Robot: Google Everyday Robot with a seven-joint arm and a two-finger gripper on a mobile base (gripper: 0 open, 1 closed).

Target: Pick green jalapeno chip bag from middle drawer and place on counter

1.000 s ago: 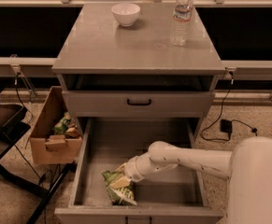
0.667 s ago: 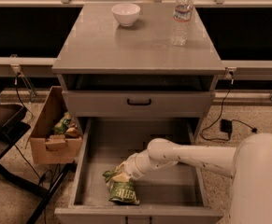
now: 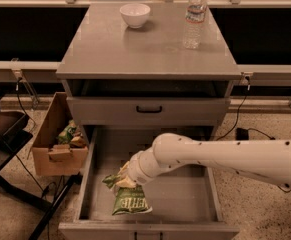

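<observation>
The green jalapeno chip bag [image 3: 129, 200] hangs crumpled at the front left of the open middle drawer [image 3: 192, 199], its lower end near the drawer floor. My gripper [image 3: 123, 180] reaches in from the right on a white arm and is shut on the bag's top edge. The bag looks lifted slightly off the floor. The grey counter [image 3: 150, 46] tops the cabinet above.
A white bowl [image 3: 135, 14] and a clear water bottle [image 3: 194, 19] stand at the back of the counter. A closed drawer front with a black handle [image 3: 149, 109] sits above the open drawer. A cardboard box [image 3: 57, 139] with snacks stands on the floor at left.
The gripper has drawn up and slightly back with the bag's top edge, so the bag now hangs more upright instead of lying flat.
</observation>
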